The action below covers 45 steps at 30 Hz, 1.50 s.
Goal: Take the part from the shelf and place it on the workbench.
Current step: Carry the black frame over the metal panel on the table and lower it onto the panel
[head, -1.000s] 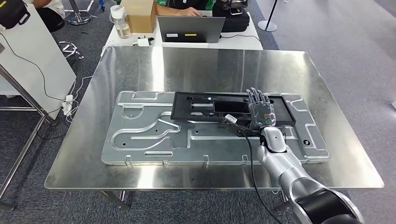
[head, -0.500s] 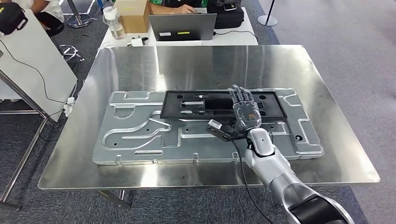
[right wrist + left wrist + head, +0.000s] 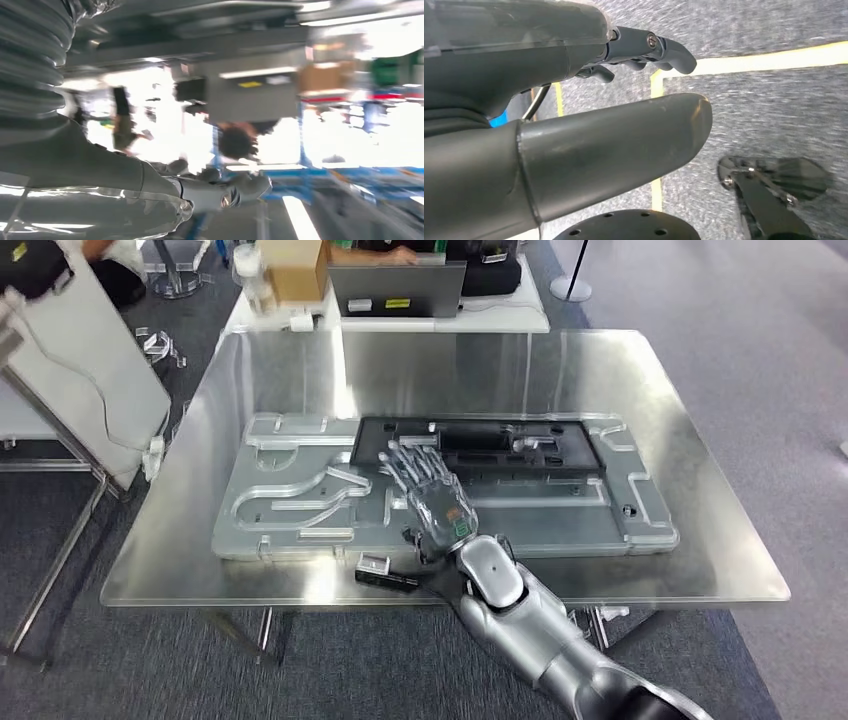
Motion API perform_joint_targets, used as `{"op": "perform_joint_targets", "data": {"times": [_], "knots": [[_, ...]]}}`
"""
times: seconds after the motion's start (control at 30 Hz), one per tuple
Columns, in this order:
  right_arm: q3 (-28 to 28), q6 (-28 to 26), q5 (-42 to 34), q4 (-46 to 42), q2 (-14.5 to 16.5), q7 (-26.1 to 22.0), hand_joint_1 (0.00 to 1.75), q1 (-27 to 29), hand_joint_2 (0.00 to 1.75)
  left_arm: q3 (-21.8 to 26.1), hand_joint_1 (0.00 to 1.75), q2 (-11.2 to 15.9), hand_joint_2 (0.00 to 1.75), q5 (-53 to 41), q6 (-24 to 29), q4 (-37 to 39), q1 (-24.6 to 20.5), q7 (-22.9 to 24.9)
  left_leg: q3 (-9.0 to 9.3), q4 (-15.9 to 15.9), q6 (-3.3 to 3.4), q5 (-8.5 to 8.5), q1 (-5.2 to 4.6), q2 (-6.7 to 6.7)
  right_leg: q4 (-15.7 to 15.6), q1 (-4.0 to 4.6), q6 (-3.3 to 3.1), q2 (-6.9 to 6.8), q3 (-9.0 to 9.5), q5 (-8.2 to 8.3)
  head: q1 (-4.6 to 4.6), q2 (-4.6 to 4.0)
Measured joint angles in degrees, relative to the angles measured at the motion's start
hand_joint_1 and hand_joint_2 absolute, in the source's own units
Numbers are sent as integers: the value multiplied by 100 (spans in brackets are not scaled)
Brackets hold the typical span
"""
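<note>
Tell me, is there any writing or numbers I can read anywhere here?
None can be read.
Laptop: a yellow and a white sticker, too blurred to read.
Right hand: a small green mark on its back, too small to read.
Cardboard box: no print visible.

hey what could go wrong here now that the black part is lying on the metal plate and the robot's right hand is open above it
1. The right hand hovers with fingers spread over the near-left end of the black part; a low sweep might nudge the part out of place on the metal plate.
2. The cable and small box hanging off the wrist lie at the workbench edge and may snag there as the arm pulls away.
3. The head picture is blurred, so any positions judged from it are uncertain.
</note>
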Motion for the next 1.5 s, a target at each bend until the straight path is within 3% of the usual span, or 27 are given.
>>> {"op": "perform_joint_targets", "data": {"times": [0.07,0.1,0.13,0.2,0.23,0.3,0.37,0.43,0.47,0.57,0.63,0.7,0.77,0.83,0.87,0.93,0.97,1.03,1.1,1.13,1.17,1.2,1.27,1.33,1.37,1.43,1.5], "knots": [[267,14,-21,-252,26,22,0,5,175,51,0,1,0,17,1,0,2,-1,-167,2,27,132,1,4,672,-18,34,-1,-147,-614,2,0],[388,20,-48,-358,42,36,0,7,131,72,0,0,0,24,1,0,8,-1,-257,12,20,190,1,6,1010,-24,51,-3,-185,-795,2,0],[490,26,-85,-445,56,47,0,8,87,89,0,-1,0,33,3,0,13,-1,-347,28,11,244,2,8,1223,-28,62,-3,-165,-832,1,0],[684,27,-210,-619,86,51,0,6,0,123,0,-4,0,64,11,0,14,-3,-523,81,-18,333,5,9,1086,-32,62,-4,146,-597,2,0],[785,17,-300,-717,106,38,0,3,0,147,0,-6,0,80,18,0,12,-6,-596,116,-39,369,7,8,740,-33,48,-3,441,-482,1,0],[1000,-19,-527,-931,166,-33,0,1,0,200,0,-9,0,114,32,0,11,-14,-691,165,-104,438,-5,4,-50,-8,-2,6,1000,-479,-1,0],[1214,-61,-755,-1127,239,-125,0,14,0,248,0,-11,0,146,45,0,6,-21,-712,156,-179,526,-11,2,-401,27,-64,19,1185,-559,-1,0],[1431,-81,-939,-1282,300,-186,0,53,0,308,0,-13,0,185,54,0,9,-29,-733,146,-254,562,1,-7,-435,22,-156,3,1120,-463,0,0],[1538,-80,-1015,-1343,327,-207,0,81,0,337,0,-13,0,200,56,0,12,-33,-778,221,-285,444,8,-11,-444,13,-215,-11,1067,-398,-3,0],[1815,-90,-1172,-1464,385,-249,0,188,0,395,0,-13,0,217,60,0,20,-40,-1022,1054,-359,-385,24,-12,-454,4,-326,-38,834,-188,-7,0],[1952,-111,-1235,-1504,392,-259,0,270,0,429,0,-14,0,225,60,0,18,-46,-1092,1694,-396,-623,28,-11,-434,16,-330,-53,650,-56,-6,0],[2036,-184,-1336,-1527,392,-315,0,345,0,467,0,-14,0,241,63,0,14,-52,-849,1697,-403,-379,32,-10,-390,22,-311,-65,465,55,-7,0],[2066,-371,-1468,-1567,401,-406,0,482,0,495,0,-13,0,263,74,0,7,-60,-259,990,-377,-194,27,-14,-324,31,-271,-68,312,137,-8,0],[2057,-671,-1626,-1622,417,-508,0,748,0,523,0,-14,0,292,98,0,-3,-69,228,257,-314,-301,6,-26,-277,50,-211,-80,236,214,-6,0],[2029,-839,-1723,-1646,427,-579,0,924,0,546,0,-14,0,305,115,0,-6,-75,321,79,-277,-364,-11,-32,-279,55,-178,-90,225,258,-5,0],[1901,-1113,-1974,-1677,444,-781,0,1324,0,603,0,-18,0,323,140,1,4,-85,268,15,-182,-306,-7,-21,-293,52,-110,-91,212,320,-7,0],[1795,-1207,-2174,-1686,452,-913,0,1524,0,633,0,-21,0,335,151,1,8,-90,223,6,-123,-247,3,-5,-242,45,-77,-74,176,223,-4,0],[1524,-1326,-2795,-1689,464,-1219,0,1888,0,684,0,-28,0,375,170,2,15,-102,88,-10,-19,-106,21,37,146,27,-22,-35,44,-285,-4,0],[1184,-1419,-3649,-1648,481,-1588,0,2239,0,746,0,-29,0,418,182,2,16,-116,-86,-2,23,32,11,51,818,20,16,-25,-78,-829,-4,-1],[996,-1457,-4075,-1589,495,-1801,0,2424,0,779,0,-32,0,433,187,2,18,-120,-183,7,22,98,7,52,1101,20,27,-24,-83,-906,-3,-1],[810,-1484,-4430,-1505,511,-2017,0,2600,0,809,0,-35,0,443,193,2,20,-124,-282,25,15,160,5,52,1241,20,30,-23,-21,-833,-3,-1],[641,-1495,-4684,-1419,527,-2202,0,2751,0,835,0,-42,0,449,200,2,23,-125,-383,51,4,215,5,52,1208,21,24,-22,121,-664,-3,-1],[366,-1499,-4967,-1271,582,-2368,0,2945,0,886,0,-59,0,466,216,2,20,-131,-563,118,-32,309,2,57,587,28,-16,-21,670,-427,-3,0],[26,-1496,-5210,-1072,704,-2392,0,3046,0,929,0,-78,0,493,237,2,11,-138,-649,153,-85,401,-12,64,-239,55,-71,-17,1226,-546,-6,0],[-210,-1478,-5379,-893,781,-2463,0,3078,0,948,0,-85,0,506,251,2,8,-140,-658,145,-114,452,-15,66,-476,71,-95,-15,1356,-630,-6,0],[-844,-1302,-5902,-319,941,-2894,0,3097,0,1002,0,-90,0,528,282,2,12,-139,-667,111,-179,541,-12,59,-596,69,-154,-26,1354,-582,-4,0],[-1658,-853,-6518,515,1063,-3557,0,2996,0,1066,0,-91,0,552,316,2,20,-138,-737,249,-236,321,-4,39,-625,40,-244,-53,1254,-449,-7,-1]]}}
